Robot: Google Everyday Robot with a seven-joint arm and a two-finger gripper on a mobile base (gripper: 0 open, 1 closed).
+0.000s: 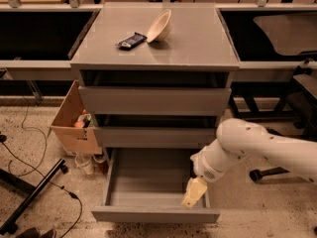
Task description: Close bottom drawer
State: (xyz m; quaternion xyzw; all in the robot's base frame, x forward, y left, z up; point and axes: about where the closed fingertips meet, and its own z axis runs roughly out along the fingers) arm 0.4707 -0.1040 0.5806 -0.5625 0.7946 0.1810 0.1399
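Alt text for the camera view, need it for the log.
The bottom drawer of a grey cabinet stands pulled open, with the robot's hand at its front right corner. A tipped bowl and a dark packet lie on the cabinet top; a cardboard box sits on the floor beside it.

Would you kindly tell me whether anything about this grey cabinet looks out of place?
The cream bowl on the cabinet top lies tipped on its side beside a dark flat packet. The plain grey bottom drawer stands pulled out, the cream gripper by its front right corner.
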